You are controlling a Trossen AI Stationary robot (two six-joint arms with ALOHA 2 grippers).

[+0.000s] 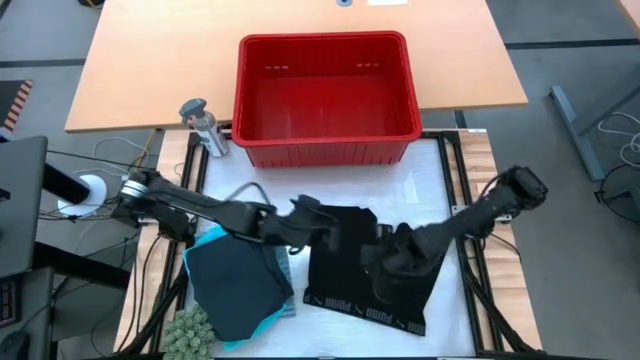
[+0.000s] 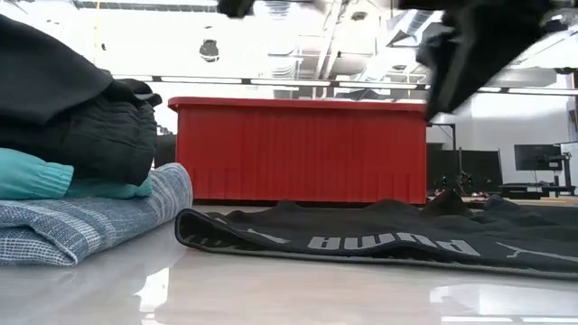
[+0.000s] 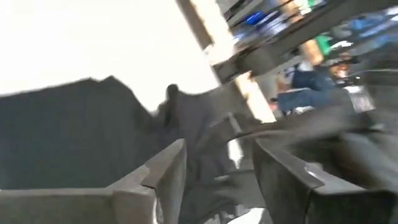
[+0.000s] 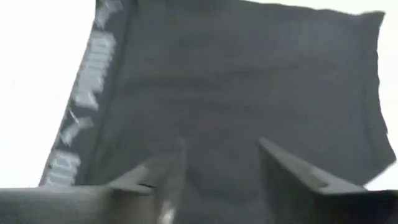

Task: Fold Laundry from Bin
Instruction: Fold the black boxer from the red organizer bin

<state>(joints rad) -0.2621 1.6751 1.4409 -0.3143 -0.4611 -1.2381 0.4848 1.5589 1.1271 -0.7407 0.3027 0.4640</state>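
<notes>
A: Report item count on the work surface.

B: One bin, red, at 12 o'clock from table centre, with no garment visible inside. One black garment with a lettered waistband lies spread flat near centre, toward 6 o'clock. One stack of laundry sits at 8 o'clock. In the low view the stack shows four layers: a blue-grey striped piece at the base, one turquoise piece above it, then two black pieces on top.

A: Other objects?

B: One small grey bottle stands just beside the bin, at 9 o'clock from it. One green textured item lies at the table edge, at 7 o'clock, touching the stack.

A: Arm count and status.

B: Two arms. The left gripper reaches in from 9 o'clock and is above the spread garment's upper left corner; its wrist view shows the fingers apart with dark cloth seen through the gap. Contact cannot be determined. The right gripper enters from 3 o'clock and sits over the garment's right half. Its fingers are apart, clamped on nothing, with the black cloth and waistband lettering beyond them.
</notes>
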